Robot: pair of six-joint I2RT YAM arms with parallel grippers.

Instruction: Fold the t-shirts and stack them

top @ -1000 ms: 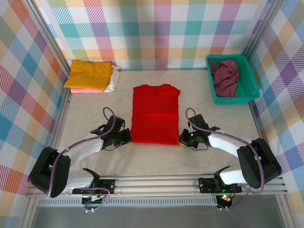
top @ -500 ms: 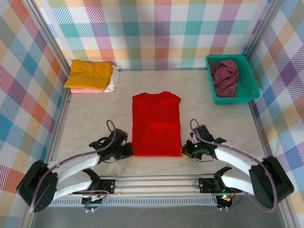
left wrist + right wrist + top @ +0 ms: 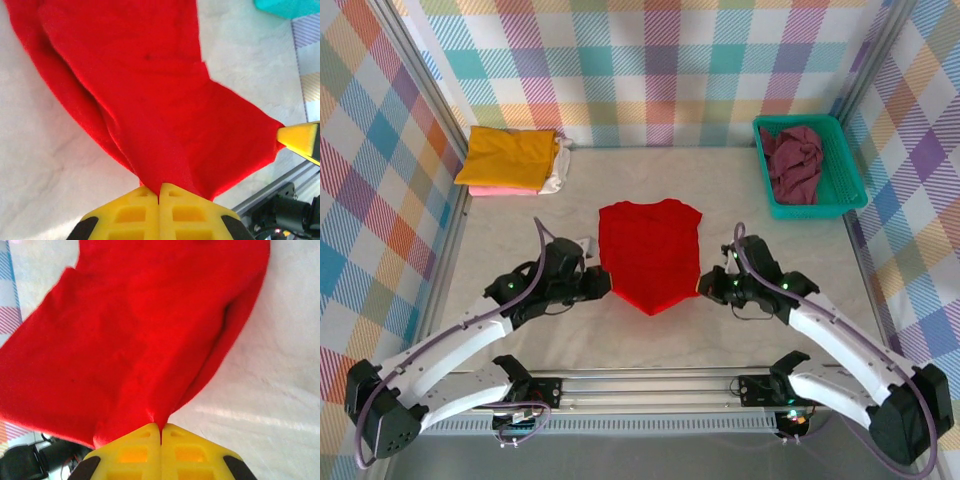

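Note:
The bright red t-shirt (image 3: 650, 250) hangs lifted at its near end above the table's middle, sagging to a point between the arms. My left gripper (image 3: 601, 283) is shut on its near left corner, cloth pinched between the yellow fingers (image 3: 145, 200). My right gripper (image 3: 704, 287) is shut on the near right corner, the red t-shirt (image 3: 130, 340) spreading away from its fingers (image 3: 175, 440). In the left wrist view the red t-shirt (image 3: 150, 90) drapes over the table. A folded mustard yellow t-shirt (image 3: 508, 156) tops a pink one (image 3: 498, 190) and a white one (image 3: 558, 170) at the back left. The dark maroon t-shirt (image 3: 794, 160) lies crumpled in the basket.
The teal mesh basket (image 3: 844, 170) stands at the back right against the plaid wall. The pale table cloth (image 3: 760, 220) is bare around the red shirt. A metal rail (image 3: 650, 385) runs along the near edge by the arm bases.
Both grippers have lifted the red shirt's near corners and carried them away from the near edge toward the collar; the near hem now sags to a point between them.

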